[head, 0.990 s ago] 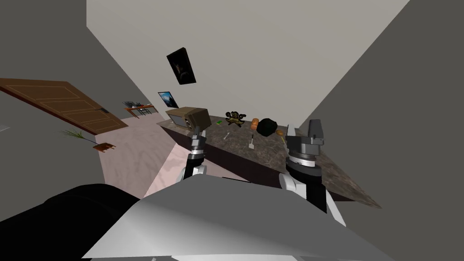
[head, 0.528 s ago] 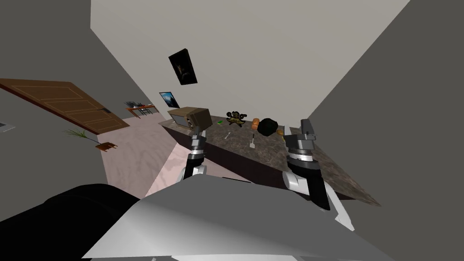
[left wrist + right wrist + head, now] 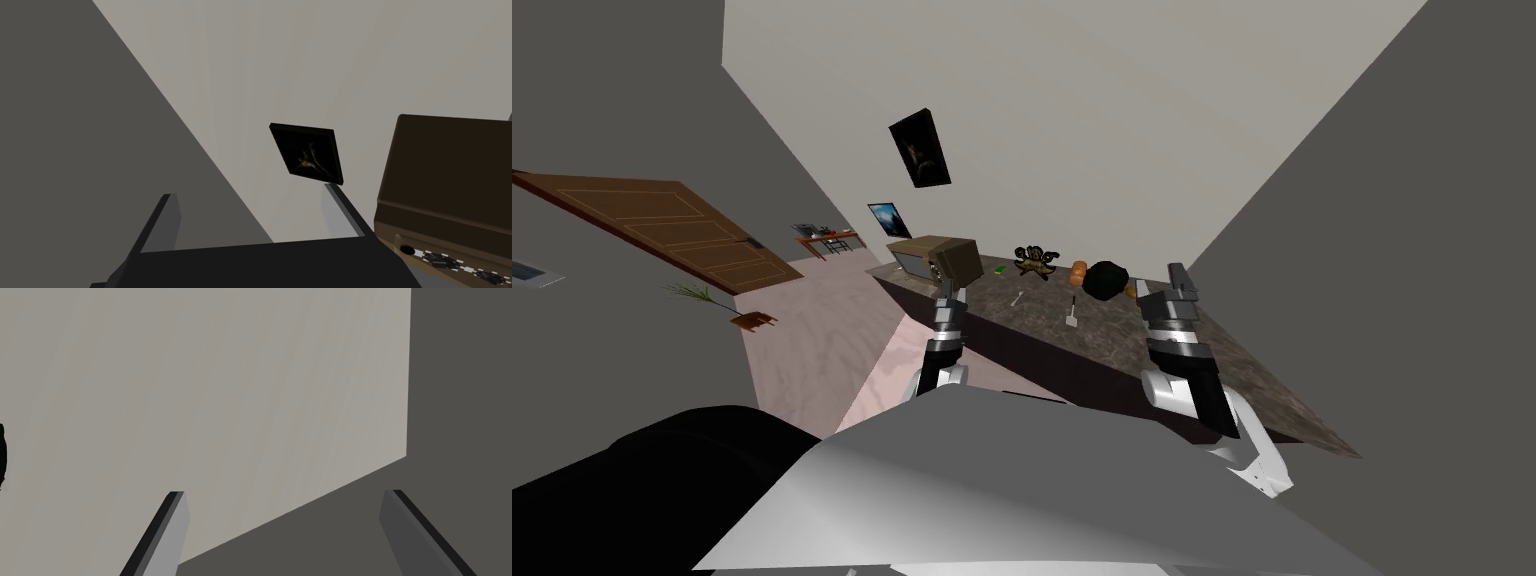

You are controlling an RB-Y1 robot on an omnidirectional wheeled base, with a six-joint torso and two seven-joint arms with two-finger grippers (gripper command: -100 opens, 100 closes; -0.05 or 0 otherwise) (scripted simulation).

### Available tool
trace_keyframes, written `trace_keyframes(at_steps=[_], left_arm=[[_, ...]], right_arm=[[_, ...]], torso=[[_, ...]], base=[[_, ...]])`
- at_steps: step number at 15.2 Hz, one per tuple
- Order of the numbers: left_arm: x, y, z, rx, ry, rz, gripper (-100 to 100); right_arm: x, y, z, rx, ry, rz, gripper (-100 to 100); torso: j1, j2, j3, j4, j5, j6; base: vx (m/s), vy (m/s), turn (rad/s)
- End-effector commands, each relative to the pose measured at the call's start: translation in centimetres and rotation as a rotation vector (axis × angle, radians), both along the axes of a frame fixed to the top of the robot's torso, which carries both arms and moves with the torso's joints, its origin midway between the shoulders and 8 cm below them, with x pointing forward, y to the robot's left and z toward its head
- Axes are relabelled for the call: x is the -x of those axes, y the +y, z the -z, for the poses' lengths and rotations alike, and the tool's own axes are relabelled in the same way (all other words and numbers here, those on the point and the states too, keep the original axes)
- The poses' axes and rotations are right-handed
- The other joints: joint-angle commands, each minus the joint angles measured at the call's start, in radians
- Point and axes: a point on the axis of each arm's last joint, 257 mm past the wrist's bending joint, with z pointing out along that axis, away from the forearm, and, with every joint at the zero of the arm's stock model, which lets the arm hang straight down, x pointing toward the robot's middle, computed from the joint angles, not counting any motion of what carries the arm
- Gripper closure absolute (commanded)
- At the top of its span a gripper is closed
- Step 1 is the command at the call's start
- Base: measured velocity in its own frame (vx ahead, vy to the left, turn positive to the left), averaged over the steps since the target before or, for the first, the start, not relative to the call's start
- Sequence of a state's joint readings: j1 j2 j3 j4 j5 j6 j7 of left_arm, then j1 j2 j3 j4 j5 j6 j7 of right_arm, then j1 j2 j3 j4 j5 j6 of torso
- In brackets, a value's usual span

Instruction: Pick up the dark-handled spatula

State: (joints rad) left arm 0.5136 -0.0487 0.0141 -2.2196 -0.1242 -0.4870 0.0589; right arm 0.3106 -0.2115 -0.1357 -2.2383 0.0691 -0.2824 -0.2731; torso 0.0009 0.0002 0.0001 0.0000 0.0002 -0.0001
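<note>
On 1 mottled brown stone counter lie 1 dark-handled spatula, 1 small pale utensil, 1 brown box-shaped appliance, 1 black rounded lump, 1 black-and-yellow splayed figure and 1 small green thing. The walls carry 2 framed pictures: 1 dark picture and 1 blue picture. There is 1 brown panelled door.

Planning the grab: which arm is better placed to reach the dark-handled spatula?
Probably right: the right gripper, open, hangs over the counter near the spatula; the left gripper sits by the brown box.

Right gripper has reached forward over counter.
</note>
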Motion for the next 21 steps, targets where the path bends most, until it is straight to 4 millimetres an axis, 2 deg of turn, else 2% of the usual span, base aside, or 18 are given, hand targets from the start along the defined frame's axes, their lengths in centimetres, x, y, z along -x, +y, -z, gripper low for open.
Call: trace_keyframes(at_steps=[1,3,4,6,7,8,9,11,12,14,15,17,18,21], left_arm=[[0.0,0.0,0.0,0.000,0.000,0.000,0],[0.0,0.0,0.0,0.000,0.000,0.000,0],[0.0,0.0,0.0,0.000,0.000,0.000,0],[0.0,0.0,0.0,0.000,0.000,0.000,0],[0.0,0.0,0.0,0.000,0.000,0.000,0],[0.0,0.0,0.0,0.000,0.000,0.000,0],[0.0,0.0,0.0,0.000,0.000,0.000,0],[0.0,0.0,0.0,0.000,0.000,0.000,0],[0.0,0.0,0.0,0.000,0.000,0.000,0],[0.0,0.0,0.0,0.000,0.000,0.000,0],[0.0,0.0,0.0,0.000,0.000,0.000,0],[0.0,0.0,0.0,0.000,0.000,0.000,0],[0.0,0.0,0.0,0.000,0.000,0.000,0],[0.0,0.0,0.0,0.000,0.000,0.000,0]], right_arm=[[-1.4,-1.5,0.7,-0.035,0.042,0.003,-100],[-1.7,-1.7,1.0,-0.048,0.059,0.003,-100],[-2.8,-3.1,1.6,-0.078,0.091,0.011,-100],[-3.0,-3.3,2.0,-0.095,0.107,0.009,-100],[-4.1,-4.7,2.5,-0.127,0.133,0.019,-100],[-4.3,-4.9,3.0,-0.149,0.154,0.018,-100],[-5.2,-6.2,3.0,-0.171,0.165,0.030,-100],[-5.7,-6.7,4.1,-0.211,0.203,0.030,-100],[-6.6,-8.1,4.4,-0.243,0.216,0.042,-100],[-6.9,-8.5,5.3,-0.279,0.249,0.045,-100],[-7.8,-10.1,5.7,-0.317,0.267,0.060,-100],[-8.0,-10.4,6.5,-0.354,0.294,0.062,-100],[-8.9,-11.9,6.9,-0.397,0.307,0.075,-100],[-9.1,-12.3,7.8,-0.435,0.337,0.081,-100]], torso=[[0.000,0.000,0.000,0.000,0.000,0.000],[0.000,0.000,0.000,0.000,0.000,0.000],[0.000,0.000,0.000,0.000,0.000,0.000],[0.001,0.000,0.000,0.000,0.000,0.000],[0.000,0.000,0.000,0.000,0.000,0.000],[0.000,0.000,0.000,0.000,0.000,0.000],[0.000,0.000,0.000,0.000,0.000,0.000],[0.001,0.000,0.000,0.000,0.000,0.000],[0.000,0.000,0.000,0.000,0.000,0.000],[0.000,0.000,0.000,0.000,0.000,0.000],[0.000,-0.001,0.000,0.000,0.000,0.000],[0.000,-0.001,0.000,0.000,0.000,0.000],[0.000,-0.001,0.000,0.000,0.000,0.000],[0.000,-0.001,0.000,0.000,0.000,0.000]], base=[[-0.006,0.016,0.031],[-0.008,0.017,0.021],[-0.006,0.023,0.032],[-0.006,0.020,0.025],[-0.009,0.021,0.042],[-0.008,0.022,0.043],[-0.008,0.025,0.065],[-0.006,0.021,0.025],[-0.007,0.020,0.040],[-0.002,0.017,0.036],[0.000,0.019,0.057],[0.000,0.018,0.036],[-0.002,0.020,0.055],[0.000,0.013,0.028]])
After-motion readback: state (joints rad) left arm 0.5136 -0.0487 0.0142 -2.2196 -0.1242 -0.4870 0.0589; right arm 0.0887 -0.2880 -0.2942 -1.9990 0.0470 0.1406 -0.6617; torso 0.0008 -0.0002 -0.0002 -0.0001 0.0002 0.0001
